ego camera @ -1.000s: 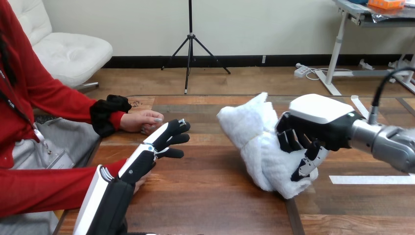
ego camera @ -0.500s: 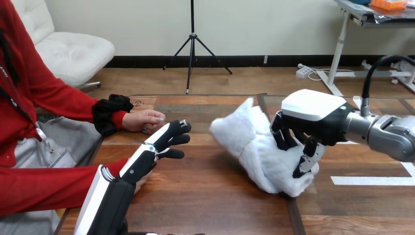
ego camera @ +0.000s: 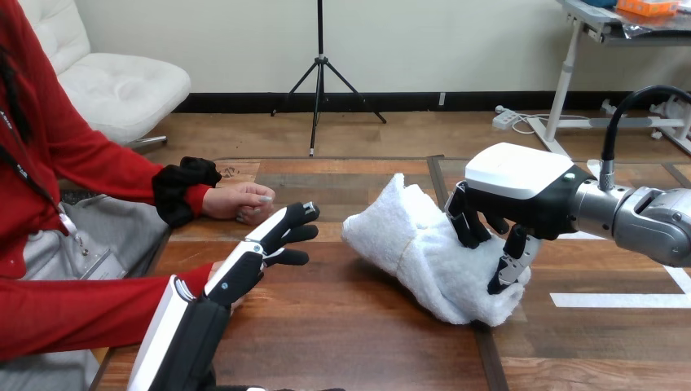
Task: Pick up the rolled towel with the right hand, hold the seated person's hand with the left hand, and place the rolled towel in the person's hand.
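The white rolled towel [ego camera: 407, 244] lies tilted at the table's middle right, its left end pointing toward the person. My right hand [ego camera: 521, 191] reaches in from the right and is shut on the towel's right part, fingers and thumb curled round it. My left hand [ego camera: 244, 261] stretches forward at the lower left with straight fingers. It lies over the person's hand [ego camera: 215, 269], of which only a sliver shows beneath it. I see no finger curled round that hand. A gap of bare table separates the towel from my left hand.
The person's other hand [ego camera: 236, 201] rests as a loose fist on the wooden table [ego camera: 350, 326] at the upper left, beyond my left hand. A white tape strip [ego camera: 619, 300] lies on the table at the right.
My right hand has tilted the towel while staying nearly in place, and the towel's upper end has tipped lower. My left hand has hardly moved.
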Robot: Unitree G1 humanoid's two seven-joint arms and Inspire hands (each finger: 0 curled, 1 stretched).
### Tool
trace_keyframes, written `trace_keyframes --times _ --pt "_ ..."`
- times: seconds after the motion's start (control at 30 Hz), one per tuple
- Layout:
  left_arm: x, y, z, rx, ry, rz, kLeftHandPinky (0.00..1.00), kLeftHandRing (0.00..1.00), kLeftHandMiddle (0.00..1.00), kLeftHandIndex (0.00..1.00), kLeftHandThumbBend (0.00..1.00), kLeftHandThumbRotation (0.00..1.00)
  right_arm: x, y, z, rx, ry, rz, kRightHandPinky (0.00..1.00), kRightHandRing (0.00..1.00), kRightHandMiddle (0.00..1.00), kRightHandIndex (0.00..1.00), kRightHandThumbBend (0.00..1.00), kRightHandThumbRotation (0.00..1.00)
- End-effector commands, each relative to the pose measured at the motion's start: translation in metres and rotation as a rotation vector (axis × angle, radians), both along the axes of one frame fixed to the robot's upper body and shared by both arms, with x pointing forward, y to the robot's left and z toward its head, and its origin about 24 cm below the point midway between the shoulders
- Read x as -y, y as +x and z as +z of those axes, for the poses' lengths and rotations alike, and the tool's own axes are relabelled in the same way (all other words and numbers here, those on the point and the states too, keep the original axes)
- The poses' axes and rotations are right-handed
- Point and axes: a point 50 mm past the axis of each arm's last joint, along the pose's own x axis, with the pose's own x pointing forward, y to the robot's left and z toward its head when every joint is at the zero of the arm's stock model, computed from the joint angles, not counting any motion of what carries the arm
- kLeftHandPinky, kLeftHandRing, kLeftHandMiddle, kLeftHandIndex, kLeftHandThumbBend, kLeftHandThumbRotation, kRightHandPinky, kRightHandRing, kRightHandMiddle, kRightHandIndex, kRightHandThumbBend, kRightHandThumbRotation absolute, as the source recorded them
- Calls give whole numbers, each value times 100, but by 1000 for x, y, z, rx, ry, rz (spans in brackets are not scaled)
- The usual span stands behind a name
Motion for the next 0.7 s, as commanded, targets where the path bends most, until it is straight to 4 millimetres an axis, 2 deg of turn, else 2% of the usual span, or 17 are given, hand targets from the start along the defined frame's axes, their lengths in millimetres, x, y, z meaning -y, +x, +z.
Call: trace_keyframes --times 0.0,0.1,0.33,0.57,0.67 --pt "3 7 12 73 -13 -16 73 83 88 88 100 56 7 15 43 129 -38 -29 27 32 41 38 89 0" --pt "3 7 12 75 -13 -16 72 82 87 88 100 57 7 16 44 130 -45 -36 27 32 41 39 90 0" --pt "4 7 12 72 -29 -21 72 82 87 88 100 57 9 19 50 171 -50 -65 34 41 48 47 94 0" --pt "5 7 11 75 -31 -23 73 83 88 88 100 57 10 20 54 222 160 -141 39 46 51 53 99 4" --pt "5 7 11 72 -35 -23 73 83 88 88 100 57 11 21 55 216 181 -171 43 49 54 56 100 8"
